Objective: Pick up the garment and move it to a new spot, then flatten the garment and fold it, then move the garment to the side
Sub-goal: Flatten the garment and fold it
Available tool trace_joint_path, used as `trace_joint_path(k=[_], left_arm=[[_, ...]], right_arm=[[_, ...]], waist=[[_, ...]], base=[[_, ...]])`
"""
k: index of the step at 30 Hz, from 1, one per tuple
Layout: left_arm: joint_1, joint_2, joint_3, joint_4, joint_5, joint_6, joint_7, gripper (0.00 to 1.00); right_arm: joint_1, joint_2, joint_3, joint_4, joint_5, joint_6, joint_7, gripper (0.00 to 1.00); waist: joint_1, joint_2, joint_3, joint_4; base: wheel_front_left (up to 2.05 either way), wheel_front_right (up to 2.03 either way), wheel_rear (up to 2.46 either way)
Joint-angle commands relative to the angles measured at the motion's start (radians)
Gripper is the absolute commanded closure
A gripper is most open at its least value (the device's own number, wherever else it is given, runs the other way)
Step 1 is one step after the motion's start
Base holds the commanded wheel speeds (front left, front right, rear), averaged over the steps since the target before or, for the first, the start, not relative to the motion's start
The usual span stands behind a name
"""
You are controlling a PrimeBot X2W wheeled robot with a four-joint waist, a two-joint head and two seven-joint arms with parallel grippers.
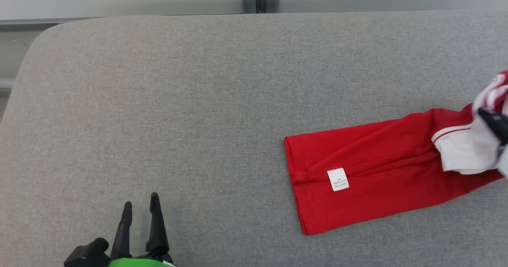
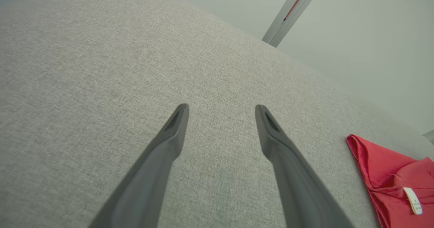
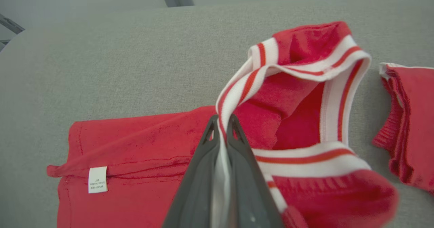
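Our right gripper [image 3: 222,121] is clamped on the white-and-red striped trim [image 3: 237,92] of the red garment [image 1: 369,179]. The garment lies at the right of the grey padded surface [image 1: 178,100] with its white label [image 1: 338,179] up. Our left gripper [image 1: 141,200] hangs wide open over bare fabric, well apart from it.

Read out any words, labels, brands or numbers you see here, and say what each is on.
White tag sewn on the red garment: a few lines of small dark print, too small and blurred to read.
No other readable word, brand or number.
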Motion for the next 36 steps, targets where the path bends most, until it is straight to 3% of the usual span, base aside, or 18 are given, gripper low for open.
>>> trace_joint_path(k=[1, 8, 16, 34, 35, 36], left_arm=[[0.002, 0.002, -0.005, 0.004, -0.009, 0.001, -0.002, 0.00], [-0.048, 0.002, -0.026, 0.040, 0.001, -0.007, -0.002, 0.00], [-0.037, 0.002, -0.004, 0.073, 0.004, -0.008, -0.002, 0.00], [-0.041, 0.002, -0.013, 0.092, 0.008, -0.004, -0.002, 0.00], [-0.041, 0.002, -0.011, 0.094, 0.009, -0.005, -0.002, 0.00], [-0.039, 0.002, -0.008, 0.096, 0.012, -0.007, -0.002, 0.00]], right_arm=[[0.008, 0.028, 0.049, -0.027, -0.015, 0.000, 0.013, 1.00], [-0.018, 0.182, 0.348, -0.013, -0.047, 0.000, 0.021, 1.00], [-0.060, 0.298, 0.457, 0.104, -0.077, 0.000, -0.100, 1.00], [-0.084, 0.321, 0.587, 0.142, -0.055, 0.000, -0.118, 1.00], [-0.086, 0.321, 0.589, 0.142, -0.053, 0.000, -0.123, 0.87], [-0.089, 0.322, 0.597, 0.136, -0.049, 0.000, -0.132, 0.09]], waist=[[0.0000, -0.0001, 0.002, -0.006], [0.0000, -0.0001, 0.007, 0.015], [0.0000, -0.0001, 0.001, 0.043], [0.0000, -0.0001, -0.001, 0.036], [0.0000, -0.0001, -0.001, 0.034], [0.0000, -0.0001, -0.002, 0.033]], base=[[0.00, 0.00, 0.00], [0.00, 0.00, 0.00], [0.00, 0.00, 0.00], [0.00, 0.00, 0.00], [0.00, 0.00, 0.00], [0.00, 0.00, 0.00]])
